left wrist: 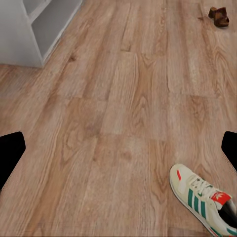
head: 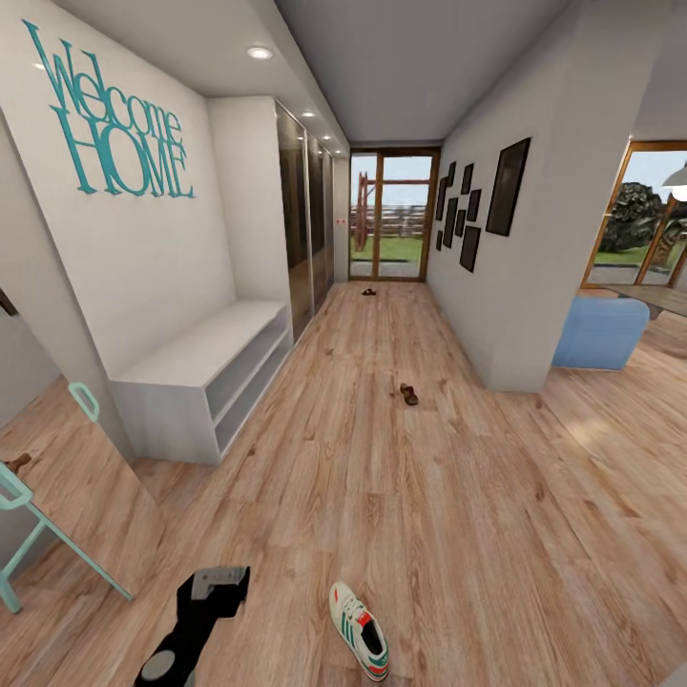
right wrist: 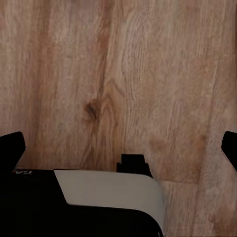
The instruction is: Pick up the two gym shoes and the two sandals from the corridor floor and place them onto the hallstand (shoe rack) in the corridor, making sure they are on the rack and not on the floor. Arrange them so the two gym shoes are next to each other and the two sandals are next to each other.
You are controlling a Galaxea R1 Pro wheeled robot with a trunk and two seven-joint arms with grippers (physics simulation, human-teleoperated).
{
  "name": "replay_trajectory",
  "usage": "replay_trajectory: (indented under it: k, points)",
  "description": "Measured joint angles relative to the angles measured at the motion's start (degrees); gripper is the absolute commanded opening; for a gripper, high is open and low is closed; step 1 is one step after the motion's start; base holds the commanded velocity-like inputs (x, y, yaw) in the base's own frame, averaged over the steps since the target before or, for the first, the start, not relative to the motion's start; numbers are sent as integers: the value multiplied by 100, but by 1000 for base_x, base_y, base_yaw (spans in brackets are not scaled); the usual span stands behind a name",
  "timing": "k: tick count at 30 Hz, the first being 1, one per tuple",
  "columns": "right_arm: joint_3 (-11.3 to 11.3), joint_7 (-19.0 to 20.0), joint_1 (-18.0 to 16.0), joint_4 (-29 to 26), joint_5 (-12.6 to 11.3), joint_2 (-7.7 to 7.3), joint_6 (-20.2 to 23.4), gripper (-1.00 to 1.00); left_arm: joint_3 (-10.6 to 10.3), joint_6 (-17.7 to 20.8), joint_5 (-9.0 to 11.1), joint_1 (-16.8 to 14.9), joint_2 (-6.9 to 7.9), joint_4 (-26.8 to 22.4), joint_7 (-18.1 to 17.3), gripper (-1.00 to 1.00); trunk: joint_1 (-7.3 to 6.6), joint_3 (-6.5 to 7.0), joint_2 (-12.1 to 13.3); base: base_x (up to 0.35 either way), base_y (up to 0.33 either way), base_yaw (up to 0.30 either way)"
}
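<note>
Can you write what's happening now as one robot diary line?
left gripper: open, empty | cream-white green-striped sneaker: on floor | brown sandal: on floor | white-grey shoe rack: top bare

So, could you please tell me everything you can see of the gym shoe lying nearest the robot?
The gym shoe is a cream-white lace-up sneaker with three green side stripes, a red-orange tongue tag and red heel and toe accents. It rests upright on its sole on the corridor floor, toe pointing away from the robot. Nothing else touches it; the left end effector hangs beside it, apart.
</note>
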Motion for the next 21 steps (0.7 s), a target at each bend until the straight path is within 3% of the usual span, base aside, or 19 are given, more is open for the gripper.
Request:
replay_trajectory:
  k: [1, 2, 3, 4, 5, 13, 16, 21]
  points:
    - [0, -1, -33, -32, 0, 1, 29, 100, 0, 32, 0, -32, 0, -32, 0, 100, 0, 0, 0, 0, 0, 0]
    - [-1, -2, -85, -407, -1, 2, 79, 100, 1, 91, 1, -386, 0, -45, 0, 100, 0, -2, 0, 0, 0, 0]
    - [-1, -3, -188, -1237, -1, 3, 186, 100, -1, 107, 0, -1028, 0, -48, 0, 100, 0, 0, 0, 0, 0, 0]
    - [1, -3, -271, -2148, 1, 3, 258, 100, -1, 111, 0, -1159, -1, -47, 0, 100, 0, 2, 0, 0, 0, 0]
    - [0, -4, -317, -2110, 0, 4, 336, 100, 1, 116, 1, -980, 0, -45, 0, 100, 0, -1, 0, 0, 0, 0]
    - [0, -2, -1061, -2167, -7, 5, 1127, 100, 0, 131, 0, -1061, 0, -45, 0, 100, 0, 0, 0, 0, 0, 0]
    - [2, 9, -1579, -2174, -3, 0, 1526, 100, 0, 139, -2, -1189, 1, -45, 3, 100, 0, 1, 0, 0, 0, 0]
    - [20, 37, -1665, -2186, -6, -11, 1608, 100, 13, 138, -3, -1210, 20, -46, 4, 100, 0, 0, 0, 0, 0, 0]
